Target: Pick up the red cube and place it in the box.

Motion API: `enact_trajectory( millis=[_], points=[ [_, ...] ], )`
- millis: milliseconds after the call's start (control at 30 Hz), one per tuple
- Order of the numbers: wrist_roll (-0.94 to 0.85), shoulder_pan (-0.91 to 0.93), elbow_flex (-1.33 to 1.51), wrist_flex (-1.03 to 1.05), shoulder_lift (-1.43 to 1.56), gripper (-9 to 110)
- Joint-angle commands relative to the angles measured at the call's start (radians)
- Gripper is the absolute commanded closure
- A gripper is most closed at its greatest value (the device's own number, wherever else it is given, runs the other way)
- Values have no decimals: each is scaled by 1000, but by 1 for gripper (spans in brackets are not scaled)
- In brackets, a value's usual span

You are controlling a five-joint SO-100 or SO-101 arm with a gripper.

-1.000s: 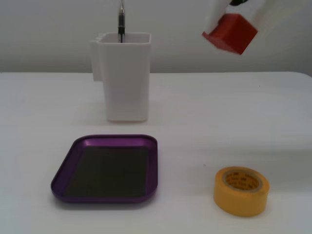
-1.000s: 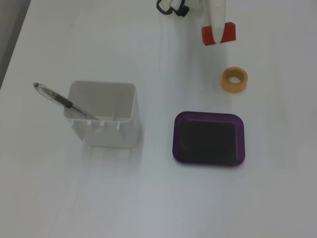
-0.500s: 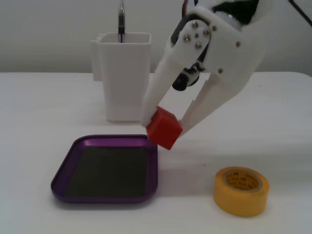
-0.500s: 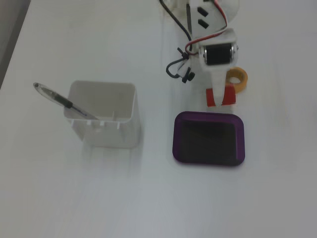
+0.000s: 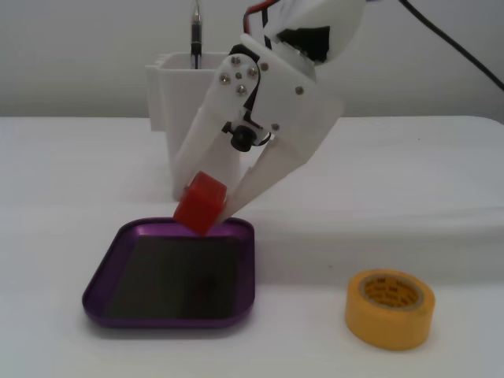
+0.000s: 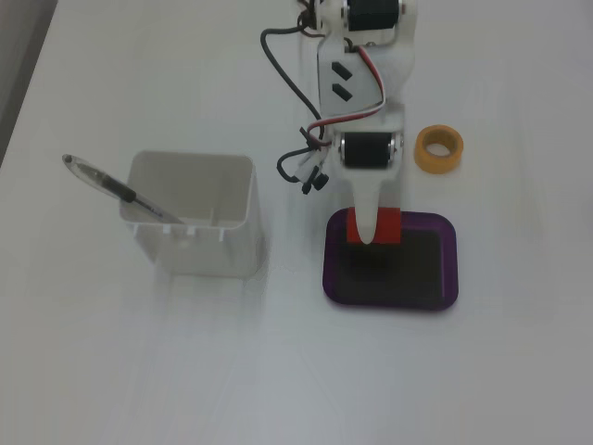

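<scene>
The red cube [image 5: 200, 203] is clamped between my white gripper's [image 5: 202, 206] two fingers. It hangs tilted just above the far rim of the purple box [image 5: 102, 272]. In the other fixed view, from above, the red cube [image 6: 387, 225] shows on both sides of the gripper's finger [image 6: 370, 222], over the near-arm edge of the purple box [image 6: 445, 278]. The box's dark bottom holds nothing.
A tall white plastic container [image 5: 177, 87] stands behind the box with a pen [image 6: 116, 190] in it. A yellow tape roll [image 5: 390, 308] lies on the white table to the right of the box in the front fixed view.
</scene>
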Motion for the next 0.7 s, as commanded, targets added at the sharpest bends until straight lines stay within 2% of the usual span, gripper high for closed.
enact_trajectory(
  millis=[0, 267, 567, 667],
  points=[
    [0, 2, -91, -18, -26, 102],
    [0, 3, -137, -18, -149, 102],
    [0, 2, -135, -15, -147, 101],
    [0, 2, -146, 29, -144, 96]
  ],
)
